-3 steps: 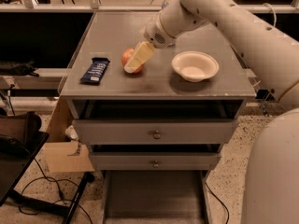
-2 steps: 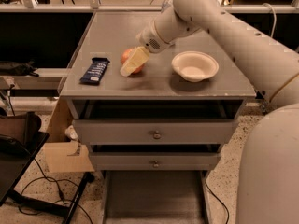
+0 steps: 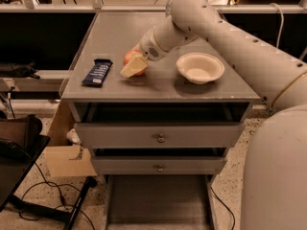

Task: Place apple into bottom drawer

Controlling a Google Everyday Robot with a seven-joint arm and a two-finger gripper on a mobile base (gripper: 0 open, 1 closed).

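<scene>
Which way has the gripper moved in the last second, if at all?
Yes: the gripper has slid slightly left at the apple, away from the white bowl.

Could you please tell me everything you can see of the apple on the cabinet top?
The apple is round and reddish-orange, with smooth-looking skin. It sits on the grey cabinet top, between the dark blue packet and the white bowl, touching neither. The gripper is right at it, its pale end covering most of the apple's front, so only the upper left and a lower sliver show. No stem is visible.
</scene>
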